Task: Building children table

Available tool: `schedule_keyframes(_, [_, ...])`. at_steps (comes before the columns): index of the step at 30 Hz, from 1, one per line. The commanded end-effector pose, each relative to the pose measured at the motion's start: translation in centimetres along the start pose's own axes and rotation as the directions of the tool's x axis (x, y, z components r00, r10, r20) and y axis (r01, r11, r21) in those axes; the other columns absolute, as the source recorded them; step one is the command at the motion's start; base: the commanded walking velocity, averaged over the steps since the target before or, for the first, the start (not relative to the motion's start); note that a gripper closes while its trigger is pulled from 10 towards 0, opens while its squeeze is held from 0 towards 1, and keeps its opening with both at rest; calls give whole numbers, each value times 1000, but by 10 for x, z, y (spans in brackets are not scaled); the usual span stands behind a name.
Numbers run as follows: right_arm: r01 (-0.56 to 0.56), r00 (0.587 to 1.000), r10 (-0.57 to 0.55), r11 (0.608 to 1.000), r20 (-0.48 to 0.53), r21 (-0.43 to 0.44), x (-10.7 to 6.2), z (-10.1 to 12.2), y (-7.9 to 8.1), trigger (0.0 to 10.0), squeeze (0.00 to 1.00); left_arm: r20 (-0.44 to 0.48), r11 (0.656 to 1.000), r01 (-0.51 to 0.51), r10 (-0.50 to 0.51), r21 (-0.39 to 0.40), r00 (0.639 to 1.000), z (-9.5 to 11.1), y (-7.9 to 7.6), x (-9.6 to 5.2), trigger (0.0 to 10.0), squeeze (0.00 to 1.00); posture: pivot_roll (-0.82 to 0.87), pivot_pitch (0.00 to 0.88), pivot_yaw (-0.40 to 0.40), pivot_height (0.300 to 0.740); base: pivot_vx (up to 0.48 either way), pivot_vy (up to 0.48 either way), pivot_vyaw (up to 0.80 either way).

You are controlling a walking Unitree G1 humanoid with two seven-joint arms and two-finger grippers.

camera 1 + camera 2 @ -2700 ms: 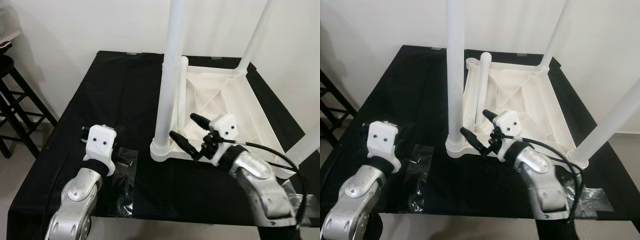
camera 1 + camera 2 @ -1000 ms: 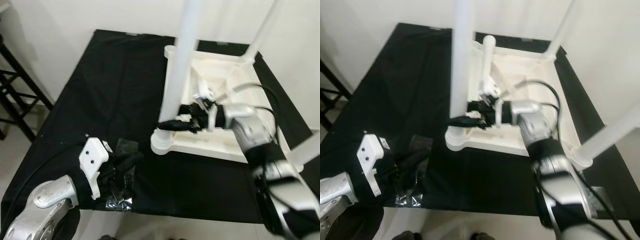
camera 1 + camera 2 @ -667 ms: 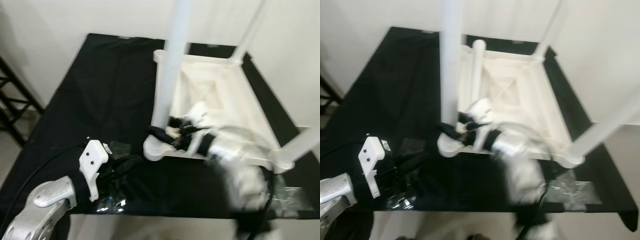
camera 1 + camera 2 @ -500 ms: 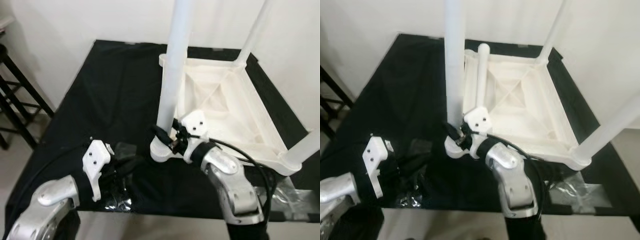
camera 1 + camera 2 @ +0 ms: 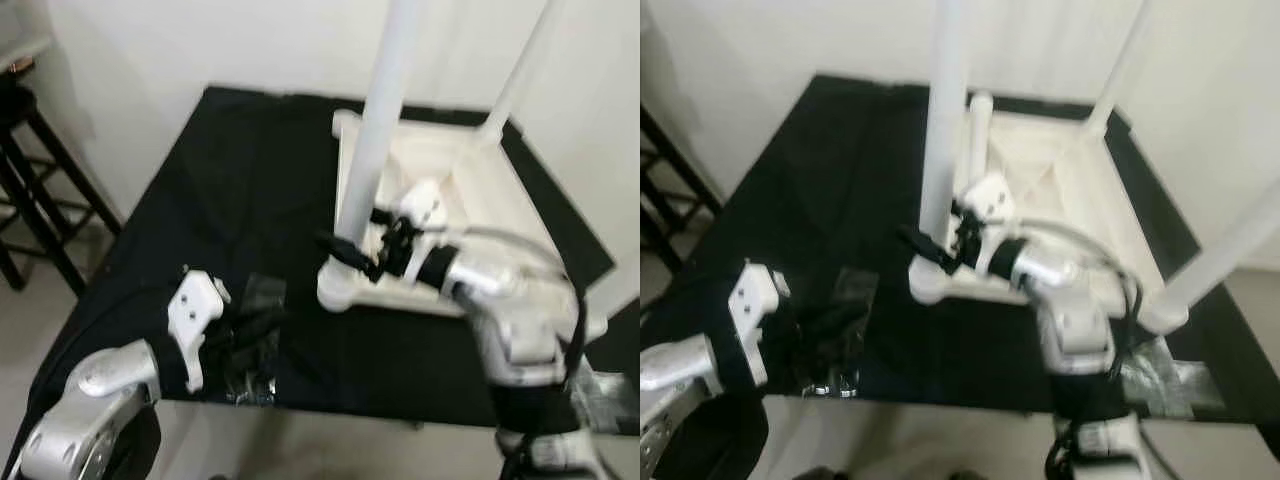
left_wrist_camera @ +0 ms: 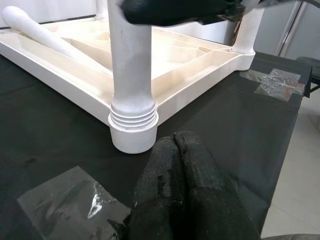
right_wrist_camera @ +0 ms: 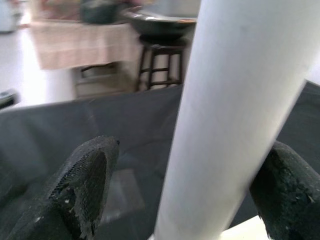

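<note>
The white children's table (image 5: 500, 200) lies upside down on a black-covered surface (image 5: 230, 190). Its near-left leg (image 5: 375, 150) stands upright in the corner socket (image 5: 340, 288). My right gripper (image 5: 357, 240) is open, its fingers (image 7: 87, 185) straddling that leg (image 7: 225, 115) a little above the socket. A loose leg (image 5: 978, 130) lies inside the upturned top. My left gripper (image 6: 179, 142) is shut and empty, low over a clear plastic bag (image 5: 255, 335) just short of the socket (image 6: 132, 132).
Two more legs (image 5: 520, 70) (image 5: 1230, 240) stand up from the far and near right corners. A dark stool (image 5: 30, 180) stands at the left. Crumpled clear plastic (image 5: 1170, 365) lies at the near right corner of the black surface.
The camera has shifted. My right gripper has moved a little sideways and now reaches in from the right, with its fingers either side of the leg. The left gripper stays by the bag.
</note>
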State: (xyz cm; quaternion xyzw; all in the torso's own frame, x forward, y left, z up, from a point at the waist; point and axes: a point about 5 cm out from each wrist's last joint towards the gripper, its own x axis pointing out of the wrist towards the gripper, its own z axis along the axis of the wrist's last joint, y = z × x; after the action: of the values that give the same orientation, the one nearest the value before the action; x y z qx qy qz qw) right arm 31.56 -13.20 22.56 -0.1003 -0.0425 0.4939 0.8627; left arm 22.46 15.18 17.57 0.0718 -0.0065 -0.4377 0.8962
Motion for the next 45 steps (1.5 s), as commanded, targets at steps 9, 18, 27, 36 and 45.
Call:
schedule_keyframes(9, [-227, 973, 228, 973, -25, 38, 16, -5, -34, 10000, 0, 8, 1000, 15, -15, -17, 1000, 0, -3, 3, 10000, 0, 50, 122, -102, 740, 0, 0, 0])
schedule_keyframes(18, [-293, 954, 297, 953, -35, 81, 22, -9, -46, 0, 0, 21, 1000, 15, -14, -22, 1000, 2, -5, 2, 10000, 0, 59, 137, -112, 740, 0, 0, 0])
schedule_keyframes(27, [-331, 943, 332, 941, -2, 74, 21, -14, -42, 0, 0, 28, 999, 20, -20, -31, 999, 3, -6, 1, 10000, 0, 45, 136, -112, 740, 0, 0, 0])
schedule_keyframes(36, [359, 932, -349, 927, -103, 107, 17, -41, 4, 0, 0, 34, 999, 18, -17, -31, 999, 3, -2, -1, 10000, 0, -12, 140, -114, 740, 0, 0, 0])
schedule_keyframes(45, [518, 846, -508, 855, -162, 25, 10, -60, 26, 0, 0, 27, 999, 22, -21, -24, 999, 2, 0, 4, 10000, 0, 1, 122, -117, 740, 0, 0, 0])
